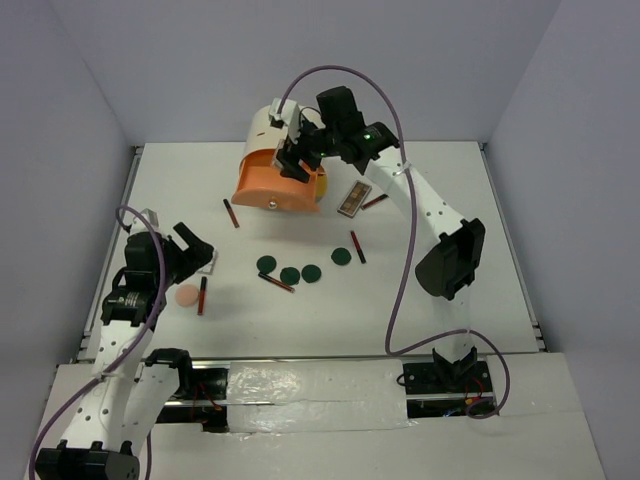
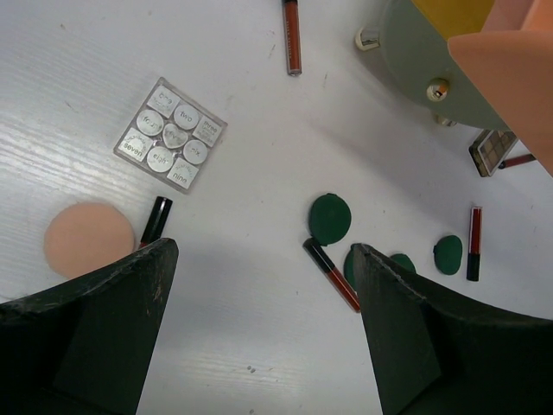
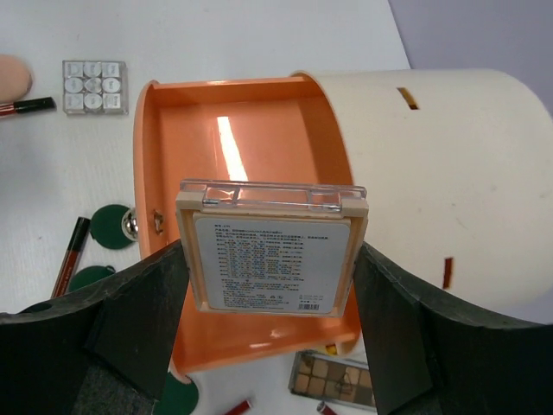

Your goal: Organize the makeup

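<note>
My right gripper [image 3: 270, 264] is shut on a cream rectangular palette [image 3: 272, 233], label side up, held over the open orange drawer [image 3: 233, 130] of the cream cabinet [image 3: 449, 173]. My left gripper [image 2: 263, 249] stands open and holds nothing, well above the table. A peach puff [image 2: 89, 239] and a clear square palette [image 2: 170, 134] lie near it. To its right are dark green discs [image 2: 330, 218] and a dark-red stick [image 2: 331, 273]. From above, several green discs [image 1: 290, 274] sit mid-table, and a brown palette [image 1: 354, 199] lies beside the drawer.
Other dark-red sticks lie scattered: one [image 1: 231, 213] left of the drawer, one [image 1: 202, 295] by the puff [image 1: 187, 296], one [image 1: 357, 246] near the rightmost disc. A yellow drawer [image 1: 320, 185] shows behind the orange one. Raised rails [image 1: 510, 240] edge the table.
</note>
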